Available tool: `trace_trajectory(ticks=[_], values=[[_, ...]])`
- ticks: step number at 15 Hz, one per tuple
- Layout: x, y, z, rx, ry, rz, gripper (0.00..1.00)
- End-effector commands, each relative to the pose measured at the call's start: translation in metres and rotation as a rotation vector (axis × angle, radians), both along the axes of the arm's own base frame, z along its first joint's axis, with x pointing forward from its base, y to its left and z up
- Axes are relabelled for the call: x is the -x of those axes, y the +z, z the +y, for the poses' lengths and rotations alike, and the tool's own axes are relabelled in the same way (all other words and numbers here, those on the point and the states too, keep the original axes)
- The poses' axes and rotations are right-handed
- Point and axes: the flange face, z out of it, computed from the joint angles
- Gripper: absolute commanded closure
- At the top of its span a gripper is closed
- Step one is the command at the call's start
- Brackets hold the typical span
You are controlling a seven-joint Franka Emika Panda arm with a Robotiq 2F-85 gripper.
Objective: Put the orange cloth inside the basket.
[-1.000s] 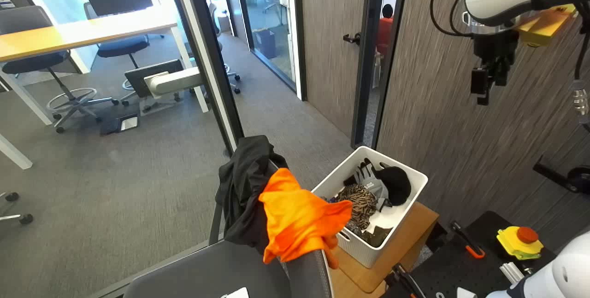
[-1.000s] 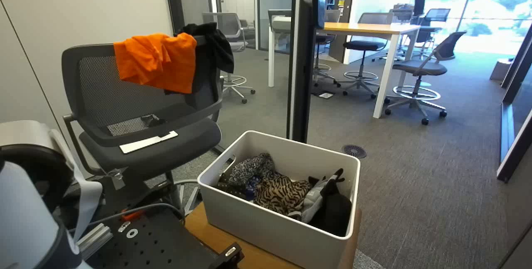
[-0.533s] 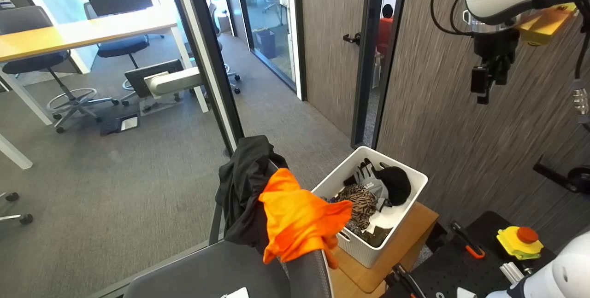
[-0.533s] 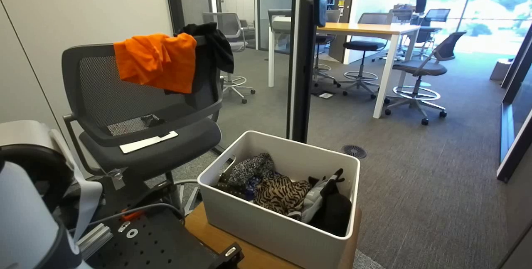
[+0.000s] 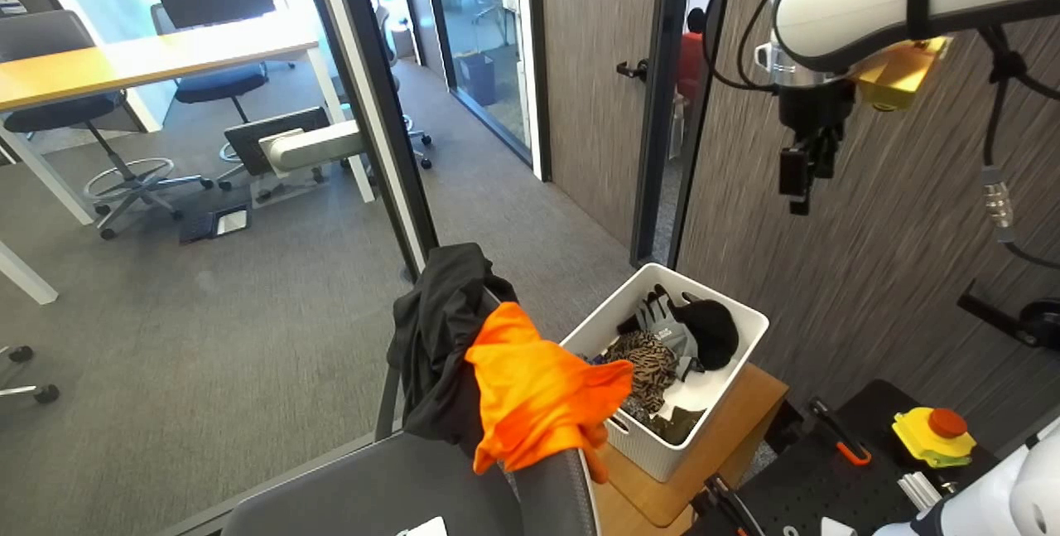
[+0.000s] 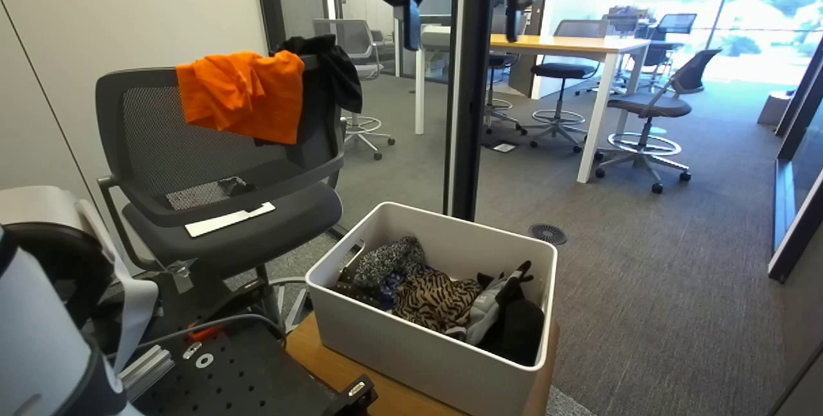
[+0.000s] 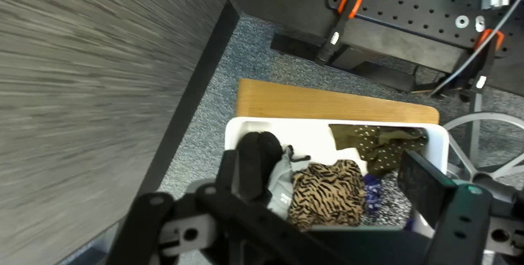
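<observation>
On the bench (image 6: 307, 344) stands the basket (image 6: 418, 355), a tiger-striped cloth (image 6: 434, 300) inside; high above hangs the gripper (image 6: 461, 36), fingers (image 6: 411, 25) spread apart. Farther off in an exterior view, the orange cloth (image 6: 241, 94) drapes over a chair back (image 6: 154, 123), beside black fabric (image 6: 339, 75).

brown wooden stand (image 7: 327, 102), rounded corners, white basket (image 6: 424, 361) resting upright on its top
</observation>
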Motion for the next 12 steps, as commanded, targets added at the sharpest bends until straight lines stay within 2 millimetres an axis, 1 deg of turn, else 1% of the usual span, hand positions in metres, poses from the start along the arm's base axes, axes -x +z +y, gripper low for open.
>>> trace_trajectory(ticks=[1,3,6,10,12], values=[[-0.005,0.006,0.062,-0.091,0.091,-0.02,0.0],[-0.007,0.003,0.095,-0.153,0.142,-0.021,0.0],[-0.009,0.009,0.141,-0.223,0.204,-0.03,0.0],[-0.006,0.017,0.204,-0.23,0.311,-0.038,0.0],[-0.004,0.017,0.233,-0.217,0.37,-0.035,0.0]])
